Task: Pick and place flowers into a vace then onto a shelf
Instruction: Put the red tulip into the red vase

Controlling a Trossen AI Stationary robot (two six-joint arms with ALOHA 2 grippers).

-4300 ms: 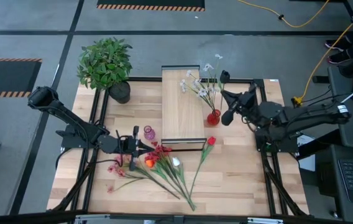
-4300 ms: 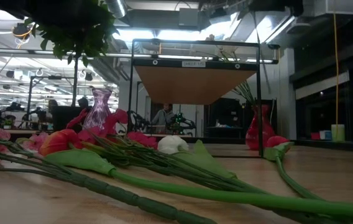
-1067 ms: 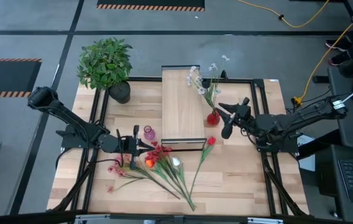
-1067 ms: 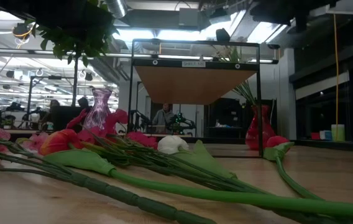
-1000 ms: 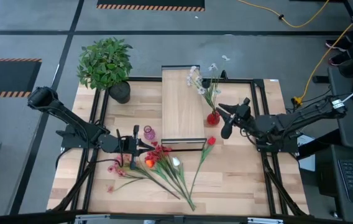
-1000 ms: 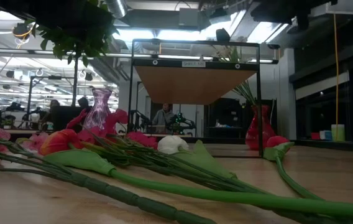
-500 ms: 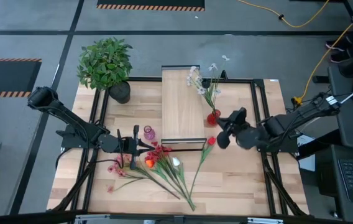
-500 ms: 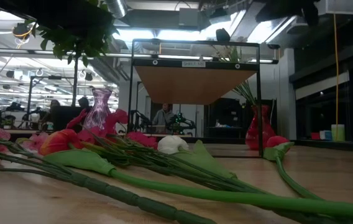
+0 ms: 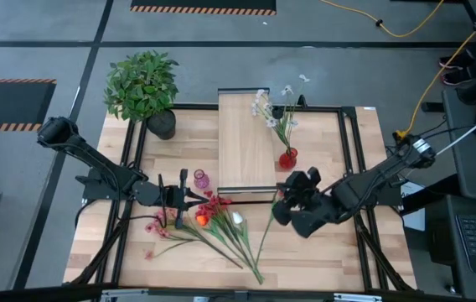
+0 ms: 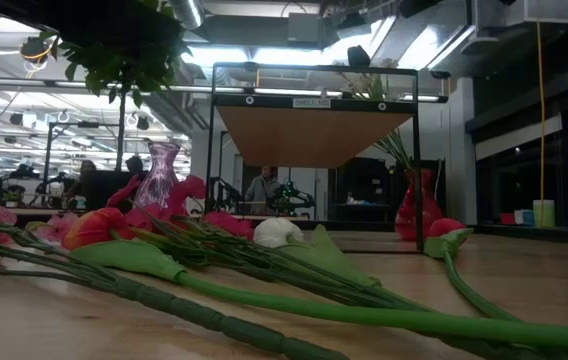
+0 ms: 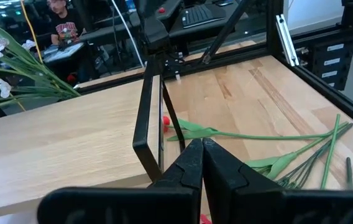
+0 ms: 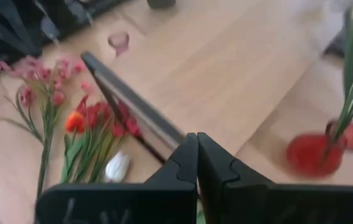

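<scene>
R gripper (image 9: 281,210) has swung off the red vase (image 9: 287,158) toward desk's front, jaws now closed, empty. L gripper (image 9: 189,198) unmoved near flowers (image 9: 221,222), closed, empty.

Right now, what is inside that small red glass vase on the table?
The small red glass vase holds green stems topped with white and pale blossoms, leaning toward the raised light-wood shelf. How deep the stems reach inside cannot be seen.
</scene>
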